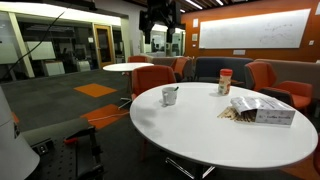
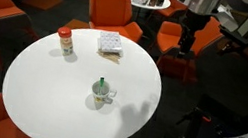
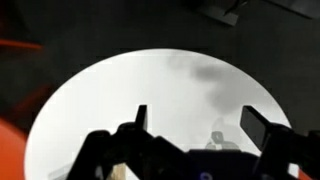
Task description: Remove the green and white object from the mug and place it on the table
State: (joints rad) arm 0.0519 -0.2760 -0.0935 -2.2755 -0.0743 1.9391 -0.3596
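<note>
Jaws apart, high; the mug [image 2: 101, 95] near the table's [image 2: 48, 97] middle could topple if they clip its seemingly tilted green stick [image 2: 102, 84].

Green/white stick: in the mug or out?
In. The green and white object sticks up out of the mug, which stands upright on the table.

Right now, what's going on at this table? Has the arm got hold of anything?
Nothing is held at this moment. The gripper hangs open and empty, high above the table. The green and white object stands in the mug, which sits near the middle of the table. A jar with an orange-red lid and a packet sit nearer the table's edge, apart from the mug. The removal has not begun.
</note>
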